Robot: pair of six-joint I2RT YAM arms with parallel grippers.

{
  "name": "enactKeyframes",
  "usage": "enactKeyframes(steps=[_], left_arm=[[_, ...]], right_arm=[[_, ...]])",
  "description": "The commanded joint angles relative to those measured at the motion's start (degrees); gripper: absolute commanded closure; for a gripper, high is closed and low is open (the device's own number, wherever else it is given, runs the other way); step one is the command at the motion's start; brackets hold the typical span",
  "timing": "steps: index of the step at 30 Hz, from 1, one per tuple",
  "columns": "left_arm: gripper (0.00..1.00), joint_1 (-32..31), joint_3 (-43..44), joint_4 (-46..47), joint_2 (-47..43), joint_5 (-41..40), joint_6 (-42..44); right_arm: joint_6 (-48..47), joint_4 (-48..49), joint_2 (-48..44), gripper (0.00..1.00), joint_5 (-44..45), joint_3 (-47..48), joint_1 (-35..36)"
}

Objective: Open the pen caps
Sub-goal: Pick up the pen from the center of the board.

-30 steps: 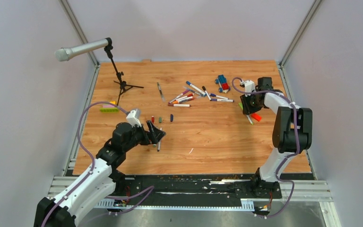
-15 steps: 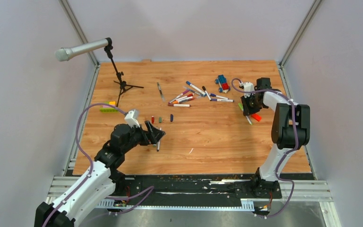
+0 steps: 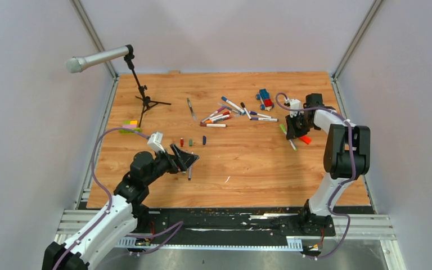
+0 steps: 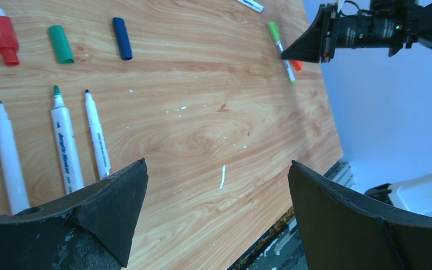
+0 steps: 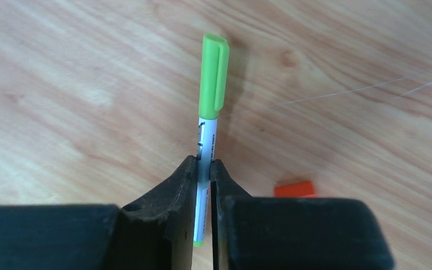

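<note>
The right gripper [image 5: 202,169] is clamped on the white barrel of the green pen [image 5: 206,143] by the table's [image 5: 62,84] right edge, the cap [image 5: 214,73] on and clear of the jaws. It is best to lift the pen level with a firm hold. The left gripper [image 4: 216,171], gaping empty toward the right gripper, can then take the cap alone and pull straight along the barrel.

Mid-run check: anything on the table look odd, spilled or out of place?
Nothing looks damaged. A short white streak lies on the table near the front edge, with fainter white flecks around it, maybe a scuff or ink. A blue-and-red toy car sits beside the pile of pens, though it is no pen.
</note>
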Motion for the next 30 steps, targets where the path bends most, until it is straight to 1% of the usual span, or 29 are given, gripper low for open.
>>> enactKeyframes(steps=[1, 5, 8, 15, 20, 21, 27, 30], left_arm=[[0.0, 0.2, -2.7, 12.2, -0.1, 2.2, -6.6], [0.0, 0.0, -4.3, 19.4, 2.3, 2.0, -9.7], [0.0, -1.2, -4.1, 24.1, 5.7, 0.4, -10.9], [0.01, -7.3, -0.4, 34.0, 19.8, -6.3, -11.6], [0.02, -11.1, 2.9, 43.1, 32.5, -11.7, -13.7], [0.03, -11.6, 3.9, 44.7, 35.1, -12.1, -14.2], [0.07, -14.4, 10.0, 52.0, 49.2, -13.8, -17.3], [0.11, -15.7, 12.5, 56.1, 55.2, -14.8, -19.1]], right_arm=[[1.8, -1.0, -5.6, 1.0, -9.1, -1.2, -0.1], [3.3, -0.8, -6.9, 1.0, -15.8, -2.0, -0.1], [3.9, -1.0, -6.5, 1.0, -22.3, -2.4, -0.1], [4.8, -1.2, -5.7, 1.0, -33.6, -2.8, 1.4], [5.0, -1.2, -4.8, 1.0, -36.6, -2.9, 4.6], [5.0, -1.2, -4.6, 1.0, -37.1, -2.9, 6.5], [4.2, -1.8, -3.7, 1.0, -38.9, -2.7, 12.2], [3.8, -2.2, -3.2, 1.0, -39.1, -2.4, 15.1]])
